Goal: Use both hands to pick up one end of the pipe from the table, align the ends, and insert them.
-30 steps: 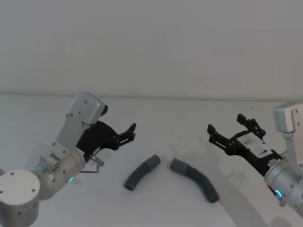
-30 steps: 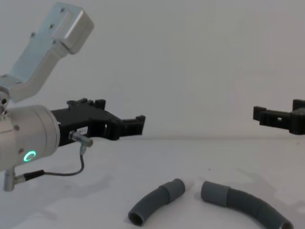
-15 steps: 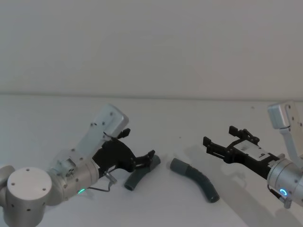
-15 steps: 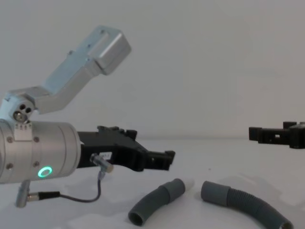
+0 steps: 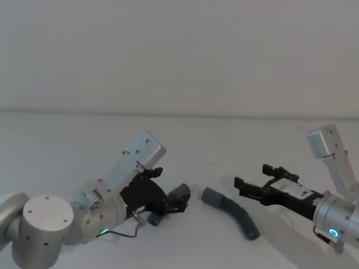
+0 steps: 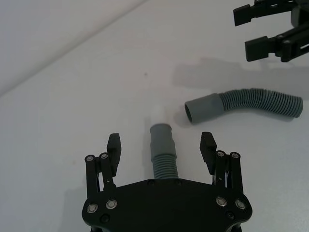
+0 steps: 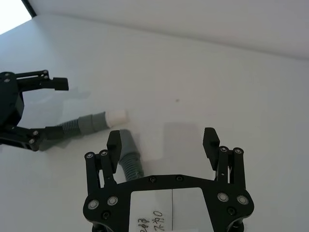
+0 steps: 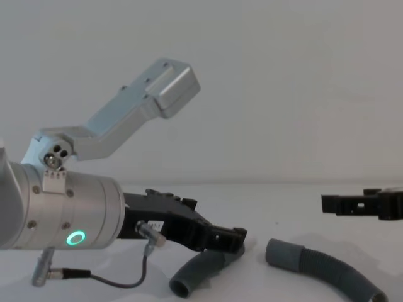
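On the white table (image 5: 56,151), near the middle of the robot's reach, lies the short curved tube (image 6: 163,164). It is dark grey, and its stepped tip (image 6: 161,131) is turned toward the corrugated hose (image 6: 251,100). The hose lies flat just to the robot's right of the tube, bent in a gentle arc, with its smooth cuff (image 6: 203,108) facing the tube's tip. The two ends are near each other but apart, with bare table between them.

The left gripper (image 6: 161,141) is low over the tube with its fingers spread wide and the tube running between them. The left wrist view shows a gap on each side, so it grasps nothing. In the chest view one fingertip stands in front of the tube's tip, close to the table. Behind it, the thick silver left arm carries a green ring light (image 8: 76,238).

The right gripper (image 7: 162,139) hangs above the table on the robot's right, close by the hose and clear of it. Its fingers are likewise spread and empty, and they point toward the left gripper.
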